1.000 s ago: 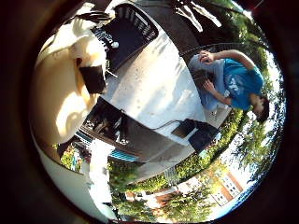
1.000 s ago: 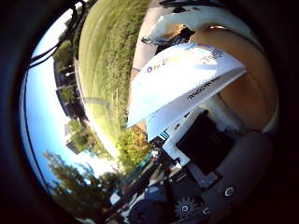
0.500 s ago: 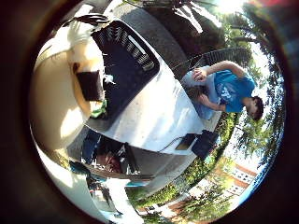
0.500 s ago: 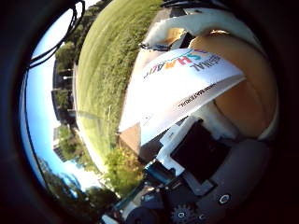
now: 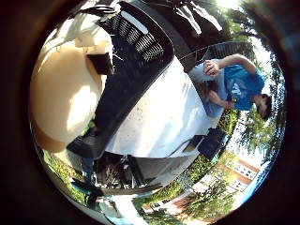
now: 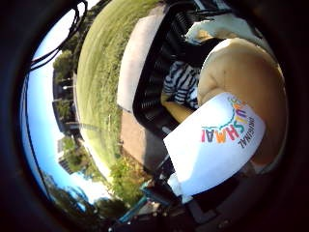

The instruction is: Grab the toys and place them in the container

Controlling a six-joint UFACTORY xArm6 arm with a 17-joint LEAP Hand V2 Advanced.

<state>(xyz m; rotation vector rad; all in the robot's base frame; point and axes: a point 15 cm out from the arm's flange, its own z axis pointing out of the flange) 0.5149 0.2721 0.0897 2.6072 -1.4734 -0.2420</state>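
A tan plush toy (image 5: pixel 65 98) fills much of both palm views, pressed close against the palm. Its white printed tag (image 6: pixel 212 145) hangs across it. My right hand (image 6: pixel 217 26) shows as white fingers curled over the toy's edge, holding it. The black slatted container (image 5: pixel 136 61) stands on the white table (image 5: pixel 164 122), just beside and under the held toy. Inside the container lies a black-and-white striped toy (image 6: pixel 181 84) next to something yellow-brown.
A black case (image 5: pixel 211 143) rests near the table's far edge. Dark furniture (image 5: pixel 117 168) stands below the table's side. A grass lawn (image 6: pixel 96 82) stretches beyond the table, with trees and buildings further off.
The camera has moved over the container, which now looks larger and nearer. The container's inside with the striped toy has come into view. The plush toy stays in my hand.
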